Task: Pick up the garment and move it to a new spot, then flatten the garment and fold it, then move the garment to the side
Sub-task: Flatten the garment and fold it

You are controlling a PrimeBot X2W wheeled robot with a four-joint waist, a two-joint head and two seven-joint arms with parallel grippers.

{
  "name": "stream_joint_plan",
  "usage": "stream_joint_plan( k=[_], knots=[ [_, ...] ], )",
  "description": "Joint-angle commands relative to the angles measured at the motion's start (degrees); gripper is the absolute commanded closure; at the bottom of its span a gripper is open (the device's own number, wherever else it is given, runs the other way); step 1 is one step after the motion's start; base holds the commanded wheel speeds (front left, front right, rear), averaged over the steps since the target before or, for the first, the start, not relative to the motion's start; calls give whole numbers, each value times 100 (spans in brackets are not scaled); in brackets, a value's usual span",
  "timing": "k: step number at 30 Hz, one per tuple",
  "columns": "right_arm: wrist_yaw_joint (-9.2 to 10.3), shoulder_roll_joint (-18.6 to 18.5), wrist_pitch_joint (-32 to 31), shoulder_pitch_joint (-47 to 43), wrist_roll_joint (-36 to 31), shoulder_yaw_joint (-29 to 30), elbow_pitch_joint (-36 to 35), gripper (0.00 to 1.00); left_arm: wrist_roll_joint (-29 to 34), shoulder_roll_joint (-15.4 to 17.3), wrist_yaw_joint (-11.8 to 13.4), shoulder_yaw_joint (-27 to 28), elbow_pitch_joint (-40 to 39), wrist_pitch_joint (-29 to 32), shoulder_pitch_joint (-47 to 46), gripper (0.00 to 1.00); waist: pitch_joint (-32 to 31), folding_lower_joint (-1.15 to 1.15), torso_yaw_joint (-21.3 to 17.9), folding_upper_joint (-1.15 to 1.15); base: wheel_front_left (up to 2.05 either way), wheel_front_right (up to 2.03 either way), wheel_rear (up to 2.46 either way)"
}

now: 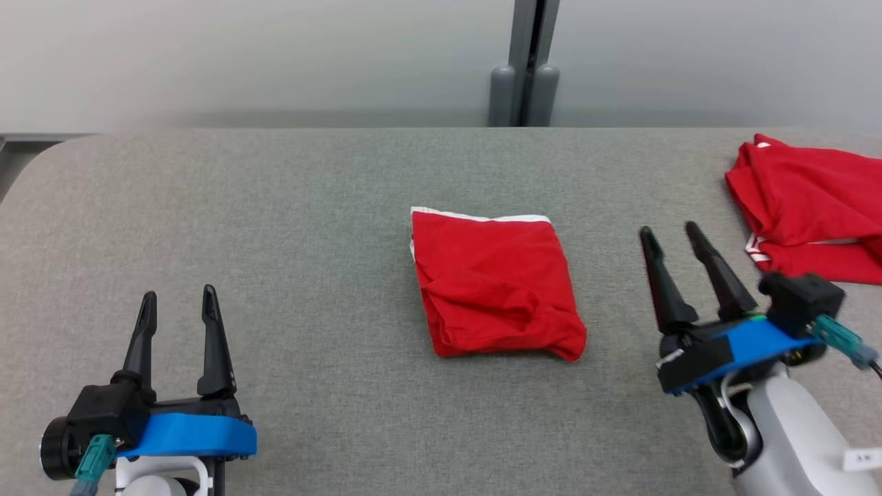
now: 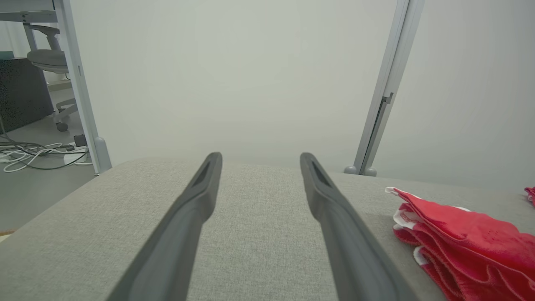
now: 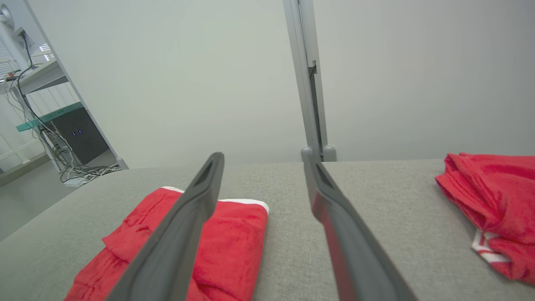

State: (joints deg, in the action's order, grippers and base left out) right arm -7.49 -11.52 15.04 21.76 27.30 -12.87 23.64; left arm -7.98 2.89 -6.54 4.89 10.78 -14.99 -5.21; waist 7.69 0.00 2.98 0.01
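Note:
A red garment with a white trim lies folded into a compact rectangle at the middle of the grey table. It also shows at the right edge of the left wrist view as the garment and at the lower left of the right wrist view as the garment. My right gripper hovers open to the right of it, fingers apart and empty. My left gripper stands open and empty near the front left of the table, well clear of the cloth.
A second red garment lies loosely bunched at the table's far right edge, also seen as the red garment. A grey post rises behind the table against a pale wall. Cables lie on the floor to the left.

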Motion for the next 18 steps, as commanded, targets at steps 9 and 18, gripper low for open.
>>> stream_joint_plan(
  k=[9,18],
  knots=[
    [-1,311,18,-1133,-637,866,-859,0,142,0,-39,18,19,-24,207,0,-251,0,-165,-1,0,0,0],
    [-1,635,17,-1889,-1027,1148,-1275,0,230,1,-18,22,84,-25,409,0,-443,0,-161,-1,0,0,0]
  ],
)
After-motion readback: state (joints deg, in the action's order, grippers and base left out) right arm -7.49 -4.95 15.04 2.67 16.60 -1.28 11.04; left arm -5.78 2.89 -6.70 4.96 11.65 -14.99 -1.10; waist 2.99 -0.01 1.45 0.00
